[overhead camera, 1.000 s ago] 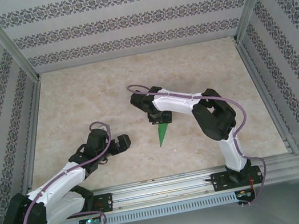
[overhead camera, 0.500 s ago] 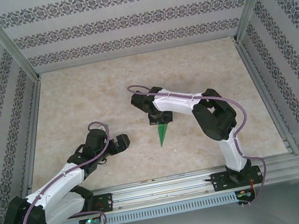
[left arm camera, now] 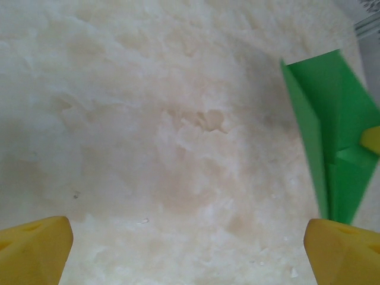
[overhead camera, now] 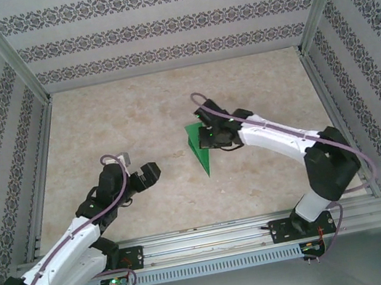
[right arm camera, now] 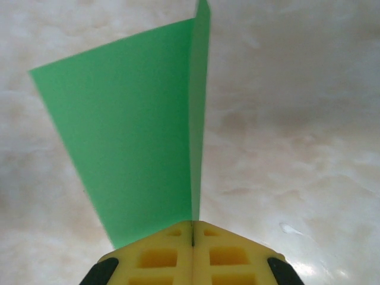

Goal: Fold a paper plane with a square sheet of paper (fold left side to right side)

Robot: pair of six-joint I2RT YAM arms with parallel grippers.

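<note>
The square sheet of paper is folded into a narrow green pointed paper plane (overhead camera: 199, 153), held up off the table over its middle with its tip toward the near edge. My right gripper (overhead camera: 209, 138) is shut on its folded crease (right arm camera: 195, 178). One wing (right arm camera: 130, 124) spreads out to the left in the right wrist view. My left gripper (overhead camera: 149, 173) is wide open to the left of the plane, apart from it, with nothing between its yellow fingers (left arm camera: 35, 249). The plane (left arm camera: 335, 136) sits at the right edge of the left wrist view.
The beige marbled table (overhead camera: 113, 119) is boxed in by patterned walls (overhead camera: 162, 25) with metal posts. An aluminium rail (overhead camera: 207, 239) carrying both arm bases runs along the near edge.
The right gripper has shut on the plane. The right arm has swung out to the right, turning the plane so a wing spreads. The left arm shifted slightly and stays open.
</note>
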